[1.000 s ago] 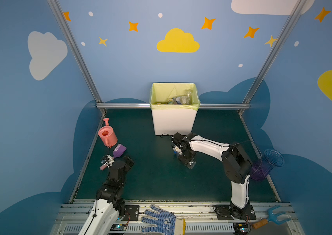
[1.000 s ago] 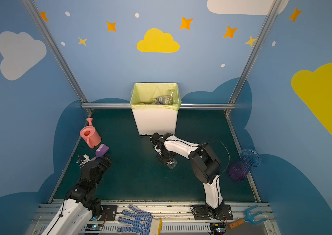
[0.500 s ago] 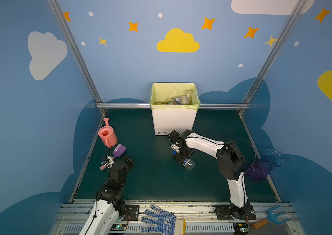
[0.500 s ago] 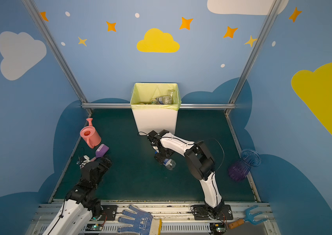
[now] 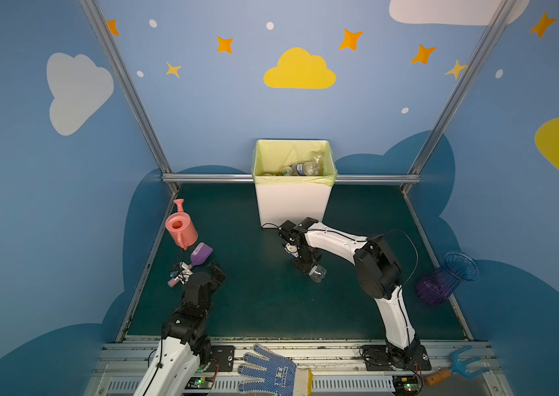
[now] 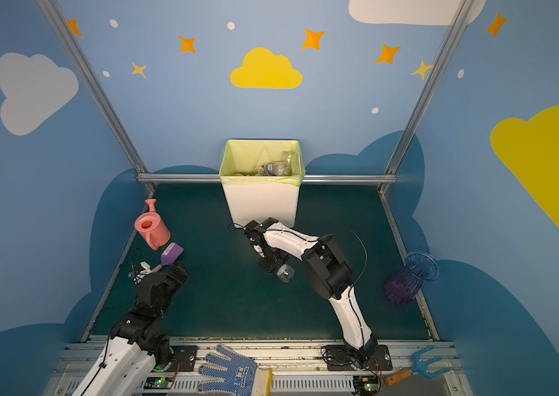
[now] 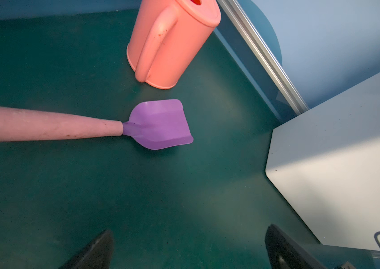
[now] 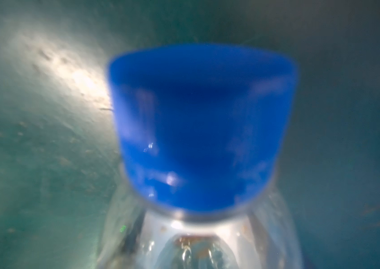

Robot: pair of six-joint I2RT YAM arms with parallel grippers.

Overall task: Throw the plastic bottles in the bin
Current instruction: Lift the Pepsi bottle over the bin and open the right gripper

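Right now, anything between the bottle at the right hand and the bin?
Nothing loose. The bottle lies at the right hand; only bare mat and that arm's own wrist lie before the bin. Its tall front wall means going over the rim.

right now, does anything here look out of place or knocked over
Yes. A purple and blue vase lies tilted at the right edge of the green mat, its mouth over the side rail. A blue dotted work glove and a blue hand rake lie on the front platform, off the mat.
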